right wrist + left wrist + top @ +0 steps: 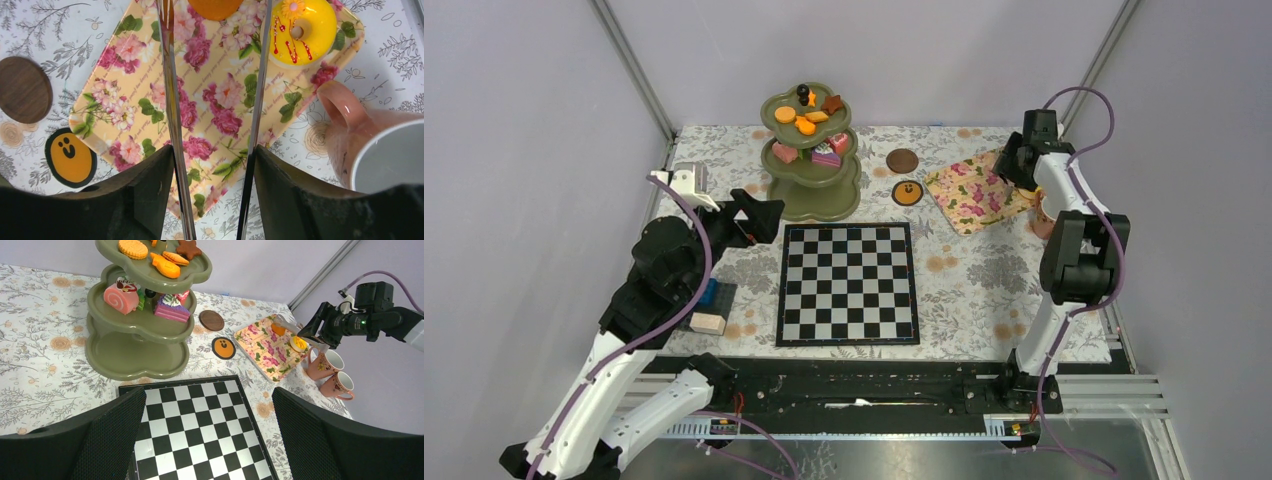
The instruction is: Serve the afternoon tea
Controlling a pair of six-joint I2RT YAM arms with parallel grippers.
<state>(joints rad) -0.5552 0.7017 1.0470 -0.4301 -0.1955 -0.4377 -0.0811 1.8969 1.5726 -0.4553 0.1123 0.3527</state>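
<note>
From the top camera we are looking steeply down from above and behind both arms, standing well back and taking in the whole table (724,150). From the left wrist camera we are looking from high up and slantwise across the table toward its far right side, peering out between the dark fingers (105,440) of the left gripper (207,392). From the right wrist camera we are looking almost straight down, very near, between the fingers (135,200) of the right gripper (215,75). All three views are sharing the flowered tray (220,105) and the smiley coaster (70,155). The top and left wrist views are also sharing the green stand (130,365) and the chessboard (200,425).
</note>
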